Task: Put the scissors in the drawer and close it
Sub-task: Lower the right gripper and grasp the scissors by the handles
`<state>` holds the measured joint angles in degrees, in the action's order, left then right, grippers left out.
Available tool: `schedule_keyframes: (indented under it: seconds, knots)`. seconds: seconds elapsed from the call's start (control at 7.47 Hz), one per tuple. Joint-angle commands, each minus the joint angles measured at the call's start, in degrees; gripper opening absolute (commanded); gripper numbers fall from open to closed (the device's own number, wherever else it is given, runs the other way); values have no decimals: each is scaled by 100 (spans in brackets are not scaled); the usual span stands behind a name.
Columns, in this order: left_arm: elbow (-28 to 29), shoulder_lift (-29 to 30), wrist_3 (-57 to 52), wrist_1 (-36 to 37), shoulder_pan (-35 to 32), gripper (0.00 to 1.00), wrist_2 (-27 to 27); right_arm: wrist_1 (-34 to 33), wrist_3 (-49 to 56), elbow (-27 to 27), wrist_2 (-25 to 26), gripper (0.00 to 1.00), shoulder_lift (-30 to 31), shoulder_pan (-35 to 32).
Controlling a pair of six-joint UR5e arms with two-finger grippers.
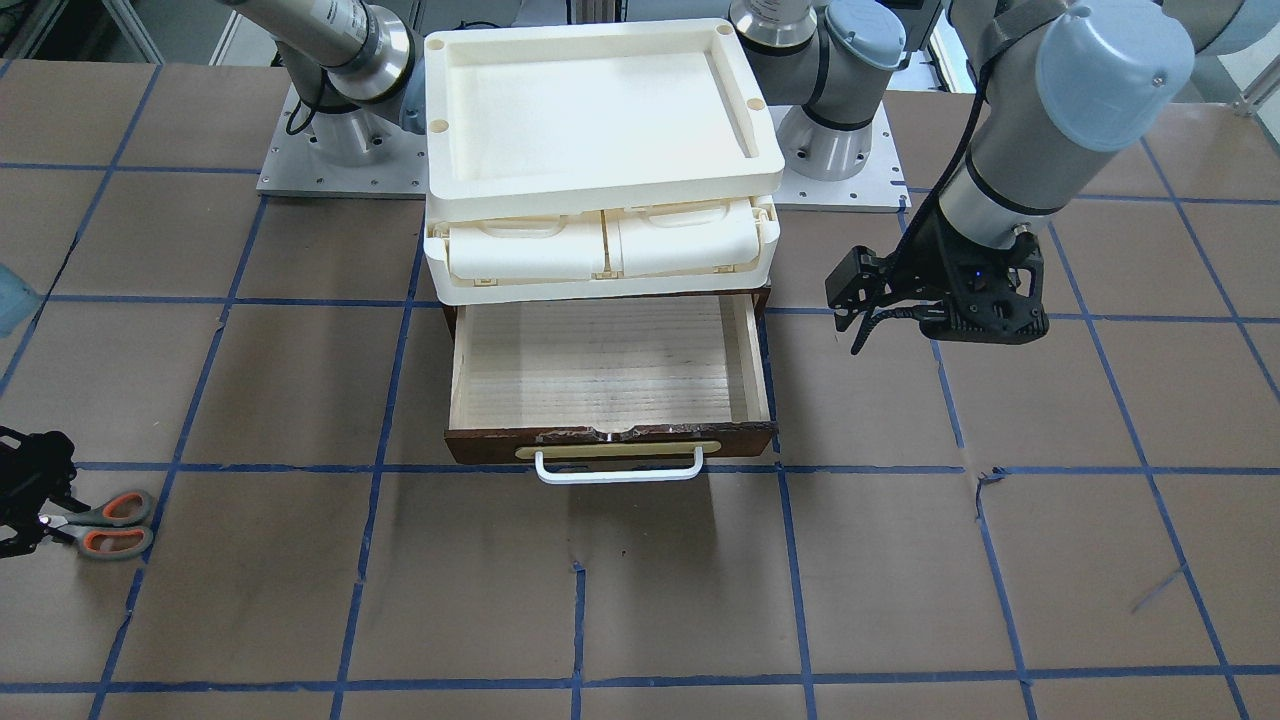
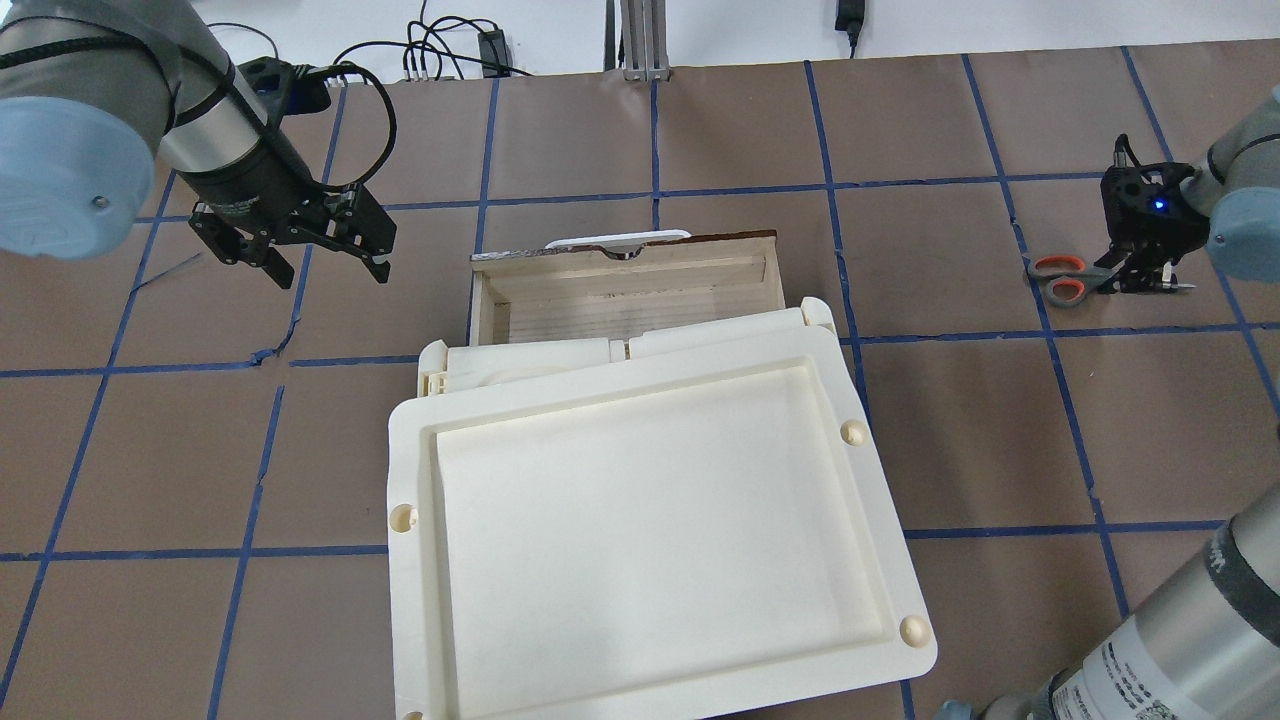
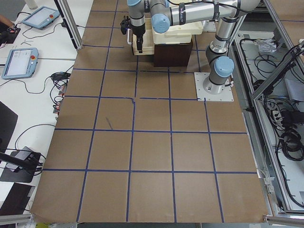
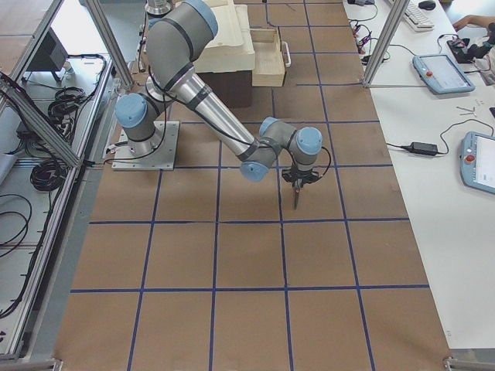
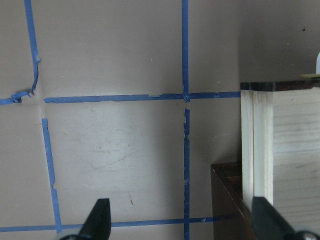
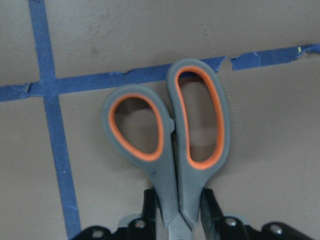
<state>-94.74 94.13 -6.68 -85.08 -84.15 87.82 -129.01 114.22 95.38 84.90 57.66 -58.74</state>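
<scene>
The scissors [image 1: 110, 525], grey handles lined orange, lie on the brown table far to the side of the drawer; they also show in the overhead view [image 2: 1065, 278]. My right gripper [image 1: 35, 520] is low at the table, its fingers closed on the scissors' neck just below the loops [image 6: 170, 130]. The blades are hidden under the gripper. The drawer [image 1: 610, 440] is pulled open and its pale wood floor is bare. My left gripper [image 2: 328, 272] is open and empty, hovering above the table beside the drawer's side wall [image 5: 260, 150].
A cream plastic tray [image 1: 600, 185] with flap compartments sits on top of the dark cabinet, over the back of the drawer. Blue tape lines grid the brown table. Both arm bases [image 1: 840, 150] stand behind the cabinet.
</scene>
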Motion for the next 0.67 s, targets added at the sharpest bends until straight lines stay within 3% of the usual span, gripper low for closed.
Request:
schedule_keyframes:
  seconds: [0.0, 0.27, 0.54]
  knots:
    - [0, 0, 0, 0, 4, 100, 7, -10, -75, -54, -8, 5, 252, -50]
    - [0, 0, -9, 0, 4, 100, 7, 200, -505, -238, -61, 1, 858, -478]
    - [8, 0, -44, 0, 4, 100, -2, 1443, -1153, -772, -96, 0, 1220, -1110]
